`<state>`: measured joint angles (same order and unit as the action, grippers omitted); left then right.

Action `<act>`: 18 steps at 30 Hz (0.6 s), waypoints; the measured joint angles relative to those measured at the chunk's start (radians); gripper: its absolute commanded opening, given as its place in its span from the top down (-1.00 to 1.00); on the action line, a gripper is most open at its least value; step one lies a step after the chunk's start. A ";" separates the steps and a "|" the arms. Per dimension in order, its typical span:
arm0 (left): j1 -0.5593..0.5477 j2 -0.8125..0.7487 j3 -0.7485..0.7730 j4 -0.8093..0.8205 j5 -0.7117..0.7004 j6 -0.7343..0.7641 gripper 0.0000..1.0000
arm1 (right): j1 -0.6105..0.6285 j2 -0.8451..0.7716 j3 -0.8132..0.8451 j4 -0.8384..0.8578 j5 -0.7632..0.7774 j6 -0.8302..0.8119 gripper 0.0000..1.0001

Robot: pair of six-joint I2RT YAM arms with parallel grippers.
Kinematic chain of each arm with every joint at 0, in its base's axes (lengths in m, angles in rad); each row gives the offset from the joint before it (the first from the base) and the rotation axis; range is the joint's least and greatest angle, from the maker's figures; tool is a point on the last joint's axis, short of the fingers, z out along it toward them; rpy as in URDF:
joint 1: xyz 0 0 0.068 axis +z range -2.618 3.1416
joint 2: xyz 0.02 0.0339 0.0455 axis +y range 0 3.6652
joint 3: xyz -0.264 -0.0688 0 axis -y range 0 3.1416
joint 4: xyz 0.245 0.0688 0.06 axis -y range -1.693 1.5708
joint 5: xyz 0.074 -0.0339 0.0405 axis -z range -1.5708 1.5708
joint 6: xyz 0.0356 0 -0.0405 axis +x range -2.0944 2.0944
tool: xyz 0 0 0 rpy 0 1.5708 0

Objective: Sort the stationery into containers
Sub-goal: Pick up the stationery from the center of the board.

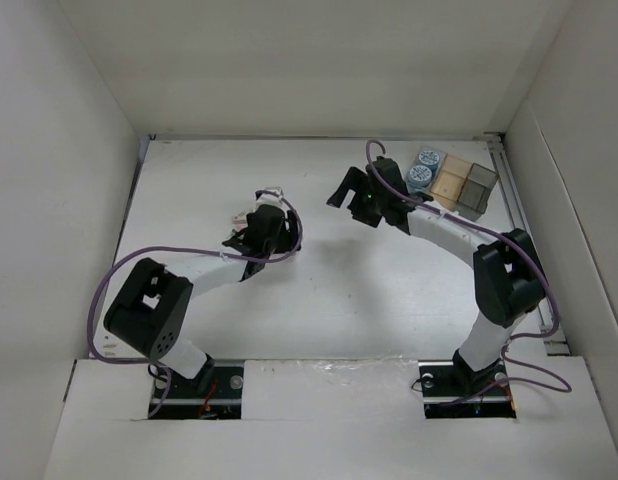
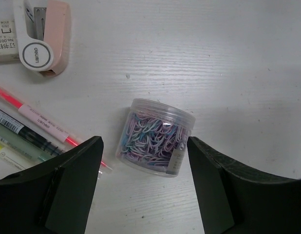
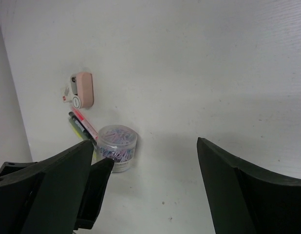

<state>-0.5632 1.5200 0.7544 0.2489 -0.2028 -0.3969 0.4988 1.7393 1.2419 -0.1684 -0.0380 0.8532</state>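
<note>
A clear round jar of lavender, pink and blue paper clips (image 2: 158, 136) stands upright on the white table, level with the fingertips of my open left gripper (image 2: 144, 161) and not touched by them. A pink-red pen (image 2: 41, 122) and a yellow-green pen (image 2: 7, 151) lie to its left. The jar also shows in the right wrist view (image 3: 116, 146). My right gripper (image 3: 145, 161) is open and empty over bare table. Two blue dotted rolls (image 1: 424, 168) sit in clear bins of the bin block (image 1: 479, 186) at the back right.
A pink and white stapler (image 2: 43, 34) lies beyond the pens, next to a small labelled box (image 2: 4, 41). Several more pens lie beside the pink-red one. White walls close in the table on the left, back and right.
</note>
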 measured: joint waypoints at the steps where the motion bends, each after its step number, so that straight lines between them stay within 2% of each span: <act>1: 0.000 0.002 0.000 0.000 0.004 0.002 -0.33 | 0.000 0.000 -0.001 0.004 -0.001 0.000 -0.91; 6: 0.000 0.039 0.006 0.000 0.034 0.008 -0.33 | -0.002 -0.002 -0.010 0.015 -0.005 0.000 -1.00; 10: 0.000 0.079 0.019 0.001 0.047 0.010 -0.27 | -0.002 -0.007 -0.018 0.019 -0.012 0.000 -1.00; 18: 0.000 0.082 0.021 0.000 0.058 0.015 0.14 | -0.002 -0.014 -0.037 0.031 -0.058 0.008 -1.00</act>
<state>-0.5632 1.6024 0.7750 0.2493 -0.1448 -0.3817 0.4969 1.7248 1.2053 -0.1379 -0.0963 0.8616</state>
